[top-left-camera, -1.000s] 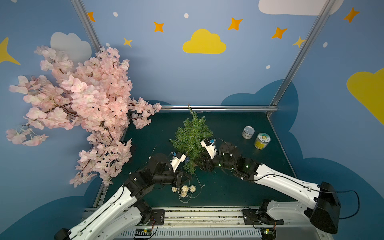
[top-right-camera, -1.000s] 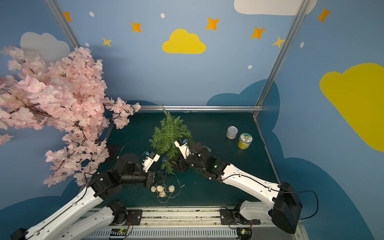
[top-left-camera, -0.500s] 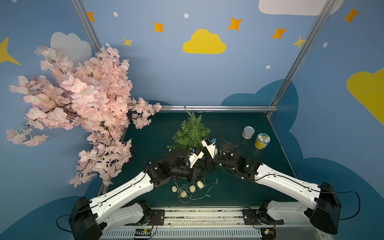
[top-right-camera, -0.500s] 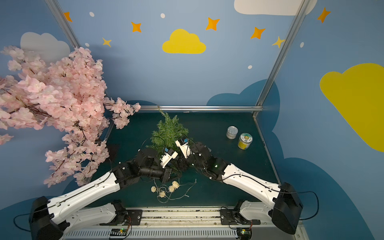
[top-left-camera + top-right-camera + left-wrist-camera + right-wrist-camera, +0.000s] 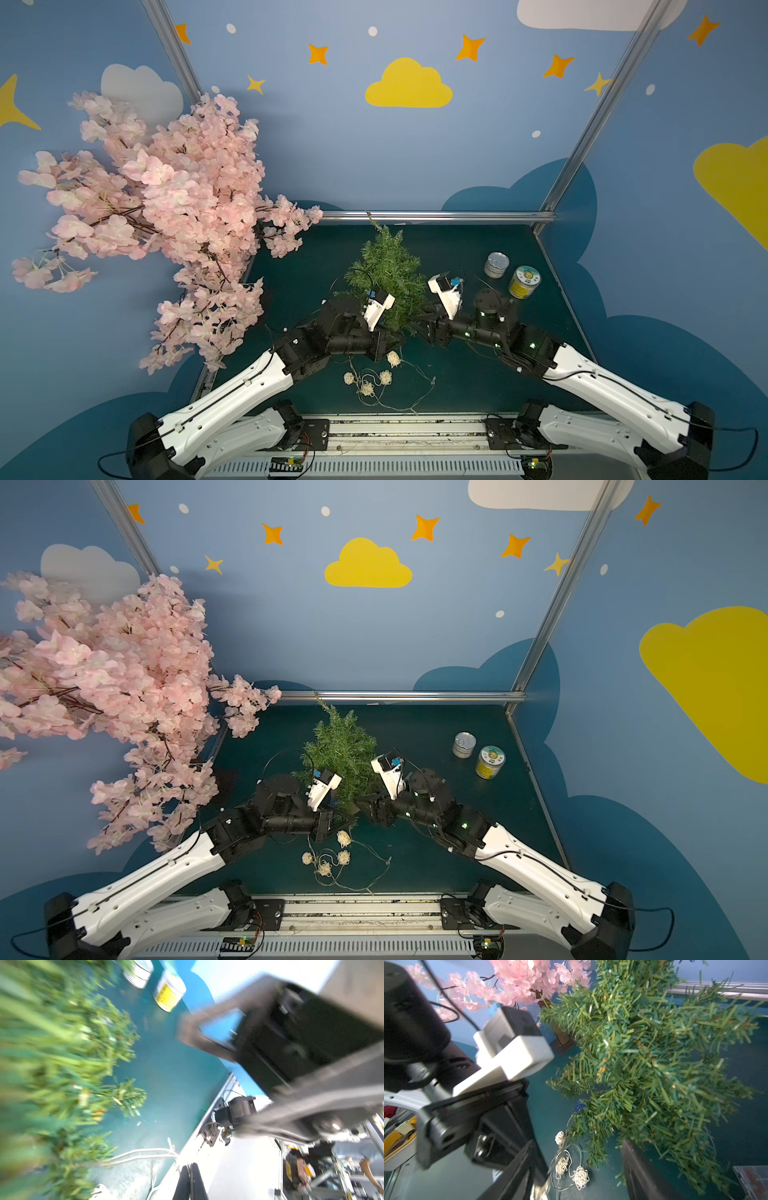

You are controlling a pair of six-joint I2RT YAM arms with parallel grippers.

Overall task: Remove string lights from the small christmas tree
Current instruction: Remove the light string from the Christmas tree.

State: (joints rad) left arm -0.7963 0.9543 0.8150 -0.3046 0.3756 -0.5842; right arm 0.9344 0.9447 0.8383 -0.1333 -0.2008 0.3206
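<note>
While the pink blossom tree (image 5: 166,216) is overhanging the left edge of the table (image 5: 478,257), it is taking no part in the task. The small christmas tree (image 5: 388,274) is standing near the table's middle, with both arms meeting at its foot. The left gripper (image 5: 390,345) is lying low beside the base, its fingers (image 5: 190,1180) pressing together; whether a strand is pinched between them cannot be told. The right gripper (image 5: 583,1169) is reaching in with its fingers spread and lower branches sitting between them. The string lights (image 5: 370,380) are mostly lying in a loose tangle on the table just in front of the tree, so removal is judged largely done. Wire is nevertheless running up into the lowest branches, where one blue ball (image 5: 579,1106) is hanging. Open surface is lying to the right front, two cans (image 5: 524,282) are standing close together at the rear, and the wire's outermost loop is lying close to the front edge.
</note>
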